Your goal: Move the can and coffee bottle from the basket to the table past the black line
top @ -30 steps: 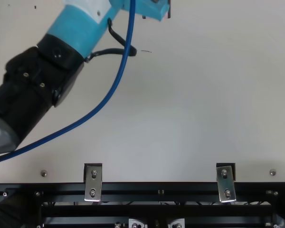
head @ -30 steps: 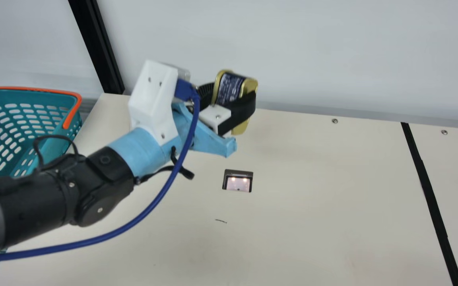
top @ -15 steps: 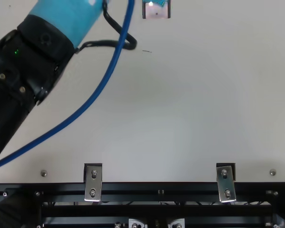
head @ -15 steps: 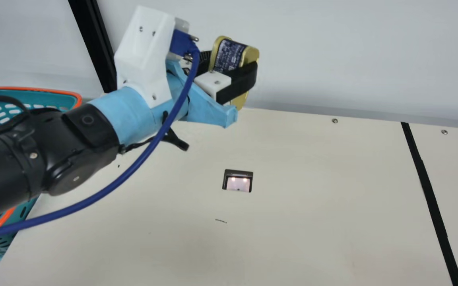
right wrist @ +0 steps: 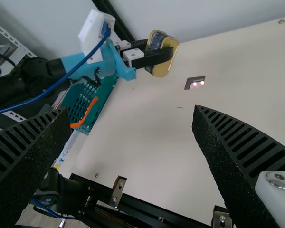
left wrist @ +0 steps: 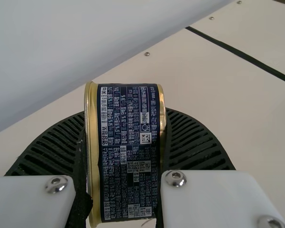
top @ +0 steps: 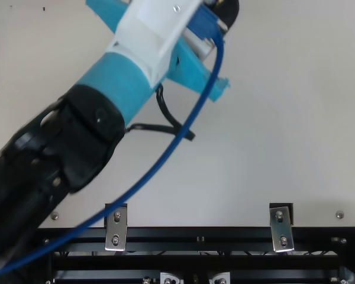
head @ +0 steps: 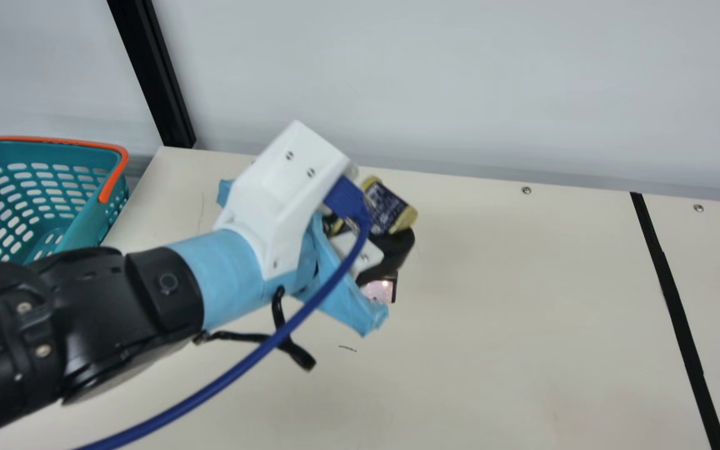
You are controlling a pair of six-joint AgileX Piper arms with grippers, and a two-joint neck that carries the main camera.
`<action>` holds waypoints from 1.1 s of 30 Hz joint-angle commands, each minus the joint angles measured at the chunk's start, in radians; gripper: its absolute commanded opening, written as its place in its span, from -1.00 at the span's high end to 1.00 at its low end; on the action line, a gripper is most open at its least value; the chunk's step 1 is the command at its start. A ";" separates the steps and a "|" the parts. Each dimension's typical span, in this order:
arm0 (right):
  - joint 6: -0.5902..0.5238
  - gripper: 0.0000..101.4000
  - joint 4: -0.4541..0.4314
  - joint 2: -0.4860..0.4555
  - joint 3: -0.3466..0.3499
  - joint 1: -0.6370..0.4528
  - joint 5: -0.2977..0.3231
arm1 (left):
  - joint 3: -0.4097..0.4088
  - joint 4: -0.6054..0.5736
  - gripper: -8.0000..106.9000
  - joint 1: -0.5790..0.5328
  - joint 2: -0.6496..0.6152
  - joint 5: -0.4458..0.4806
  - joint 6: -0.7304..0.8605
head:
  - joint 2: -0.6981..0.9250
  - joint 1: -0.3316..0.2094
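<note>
At nine o'clock, the main view's edge crops the basket (head: 85,224); towards six, the left gripper (head: 377,232) partly hides a small inset (head: 381,290).

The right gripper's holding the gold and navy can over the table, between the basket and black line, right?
Not the right gripper: the left gripper holds the can, as the left wrist view shows. The rest is right: it's over the table, between the basket and the black line.

Bright, even light covers the table (head: 522,325), with soft, faint shadows.
</note>
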 commanded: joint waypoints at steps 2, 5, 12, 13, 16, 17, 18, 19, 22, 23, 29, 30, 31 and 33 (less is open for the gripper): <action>0.000 -1.00 0.000 0.000 0.000 0.000 0.000 | -0.090 -0.466 0.68 0.026 -0.049 0.242 0.539 | -0.010 -0.003; 0.000 -1.00 0.000 0.000 0.000 0.000 0.000 | -0.213 -0.669 0.68 0.147 -0.058 0.437 0.836 | -0.010 -0.003; 0.000 -1.00 0.000 0.000 0.000 0.000 0.000 | -0.420 -0.808 0.68 0.464 0.064 0.779 1.200 | -0.010 -0.003; 0.000 -1.00 0.000 0.000 0.000 0.000 0.000 | -0.433 -0.809 0.68 0.485 0.083 0.812 1.226 | -0.010 -0.003; 0.000 -1.00 0.000 0.000 0.000 0.000 0.000 | -0.459 -0.804 0.68 0.521 0.133 0.884 1.289 | -0.010 -0.003; 0.000 -1.00 0.000 0.000 0.000 0.000 0.000 | -0.462 -0.804 0.68 0.524 0.144 0.901 1.307 | -0.010 -0.003; 0.000 -1.00 0.000 0.000 0.000 0.000 0.000 | -0.464 -0.804 0.68 0.526 0.155 0.918 1.324 | -0.010 -0.003; 0.000 -1.00 0.000 0.000 0.000 0.000 0.000 | -0.463 -0.805 0.68 0.524 0.164 0.933 1.339 | -0.010 -0.003; 0.000 -1.00 0.000 0.000 0.000 0.000 0.000 | -0.456 -0.810 0.68 0.508 0.185 0.969 1.377 | -0.010 -0.003; 0.000 -1.00 0.000 0.000 0.000 0.000 0.000 | -0.453 -0.815 0.68 0.500 0.192 0.980 1.387 | -0.010 -0.003; 0.000 -1.00 0.000 0.000 0.000 0.000 0.000 | -0.437 -0.832 0.68 0.429 0.235 1.013 1.424 | -0.010 -0.003; 0.000 -1.00 0.000 0.000 0.000 0.000 0.000 | -0.434 -0.834 0.68 0.414 0.243 1.014 1.427 | -0.010 -0.003; 0.000 -1.00 0.000 0.000 0.000 0.000 0.000 | -0.432 -0.835 0.68 0.399 0.252 1.015 1.429 | -0.010 -0.003; 0.000 -1.00 0.000 0.000 0.000 0.000 0.000 | -0.428 -0.839 0.68 0.369 0.270 1.013 1.432 | -0.010 -0.003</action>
